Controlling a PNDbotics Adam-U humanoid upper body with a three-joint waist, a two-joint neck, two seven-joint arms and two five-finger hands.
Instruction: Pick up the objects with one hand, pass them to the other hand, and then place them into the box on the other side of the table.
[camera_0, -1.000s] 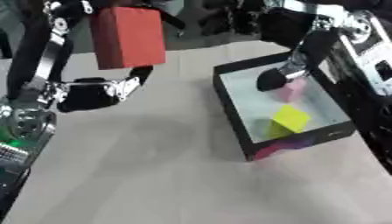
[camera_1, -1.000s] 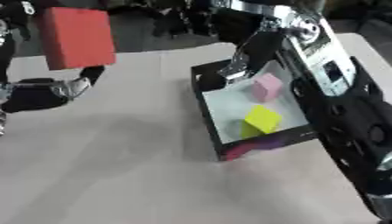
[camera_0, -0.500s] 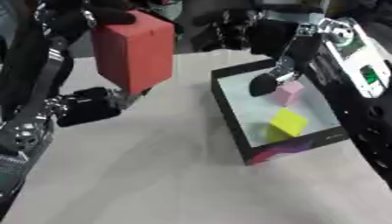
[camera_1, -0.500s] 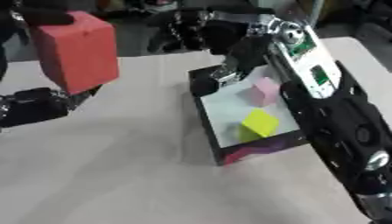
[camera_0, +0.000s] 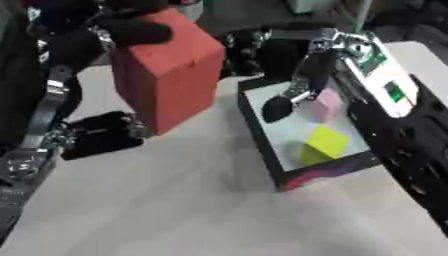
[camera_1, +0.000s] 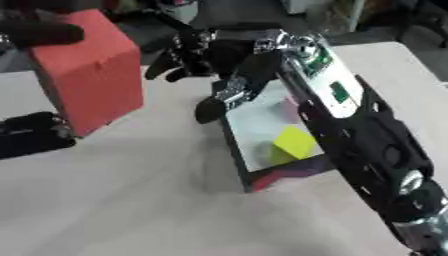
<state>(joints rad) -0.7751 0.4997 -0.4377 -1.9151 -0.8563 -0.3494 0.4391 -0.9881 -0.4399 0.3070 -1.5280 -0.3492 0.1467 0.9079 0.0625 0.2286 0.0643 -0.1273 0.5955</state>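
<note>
Left hand (camera_0: 131, 25) fingers curled over red block (camera_0: 166, 70) top, right hand (camera_1: 188, 50) fingers spread beside it

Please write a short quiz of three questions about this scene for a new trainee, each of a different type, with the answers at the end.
1. True or false: the red block rests on the table.
2. Which blocks lie inside the box?
A. pink and yellow
B. red and pink
C. only yellow
3. Fill in: the red block is held up by the robot's ____ hand.

Key
1. False: it is held in the air, above the table.
2. A
3. left; the right hand is near the box's far end with its fingers spread.
</note>
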